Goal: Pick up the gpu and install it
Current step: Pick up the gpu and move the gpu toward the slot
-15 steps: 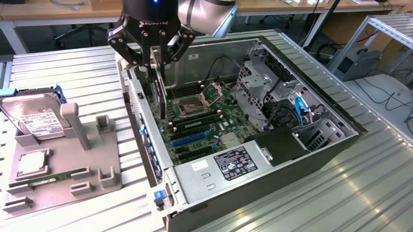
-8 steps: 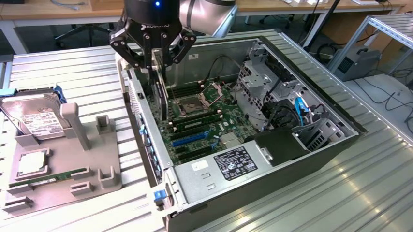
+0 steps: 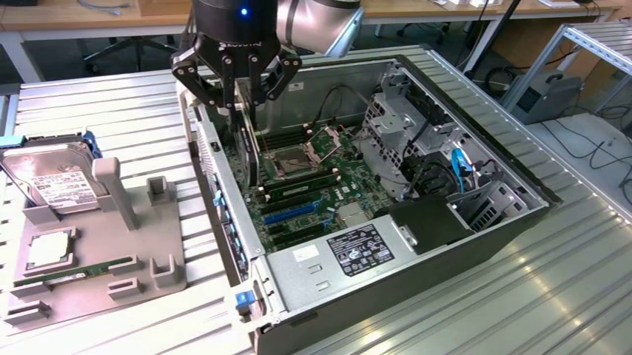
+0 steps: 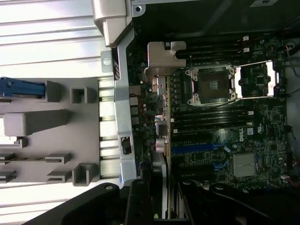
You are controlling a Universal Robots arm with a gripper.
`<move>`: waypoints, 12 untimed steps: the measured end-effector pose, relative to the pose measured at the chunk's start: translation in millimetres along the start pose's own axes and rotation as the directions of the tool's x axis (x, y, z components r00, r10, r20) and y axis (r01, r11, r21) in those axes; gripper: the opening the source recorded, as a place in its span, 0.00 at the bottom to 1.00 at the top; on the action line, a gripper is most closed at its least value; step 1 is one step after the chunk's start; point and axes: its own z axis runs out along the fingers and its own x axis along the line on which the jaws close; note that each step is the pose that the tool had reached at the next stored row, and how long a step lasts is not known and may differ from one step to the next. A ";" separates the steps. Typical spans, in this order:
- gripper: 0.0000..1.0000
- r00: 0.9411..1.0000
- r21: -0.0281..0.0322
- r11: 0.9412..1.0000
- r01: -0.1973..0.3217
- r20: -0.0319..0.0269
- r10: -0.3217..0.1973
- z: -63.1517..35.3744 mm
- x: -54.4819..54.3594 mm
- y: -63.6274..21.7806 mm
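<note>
The gpu (image 3: 248,148) is a thin dark card hanging edge-down just inside the open computer case (image 3: 472,100), close to the case's wall at the exterior view's left. My gripper (image 3: 240,90) is shut on the card's upper edge. In the wrist view the gpu (image 4: 160,101) runs edge-on away from my gripper (image 4: 161,206), and its silvery bracket (image 4: 161,54) is at the far end. It hovers over the motherboard (image 3: 314,194), beside the CPU socket (image 4: 210,84) and crosswise to the blue slot (image 4: 197,149).
A grey fixture (image 3: 148,255) at the exterior view's left holds a hard drive (image 3: 55,181), a processor chip (image 3: 49,251) and a green memory stick (image 3: 74,272). A drive cage (image 3: 400,133), cables and a black box (image 3: 430,222) crowd the case's other side.
</note>
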 end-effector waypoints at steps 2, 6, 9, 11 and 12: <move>0.27 1.000 0.000 1.000 0.000 0.000 0.000 1.4 -0.4 0.0; 0.27 1.000 0.000 1.000 0.000 0.000 0.000 4.8 -1.6 0.1; 0.27 1.000 0.000 1.000 0.000 0.000 0.000 7.4 -2.3 0.2; 0.27 1.000 0.000 1.000 0.000 0.000 0.000 8.7 -2.7 0.2; 0.27 1.000 0.000 1.000 0.000 0.000 0.000 9.4 -2.9 0.2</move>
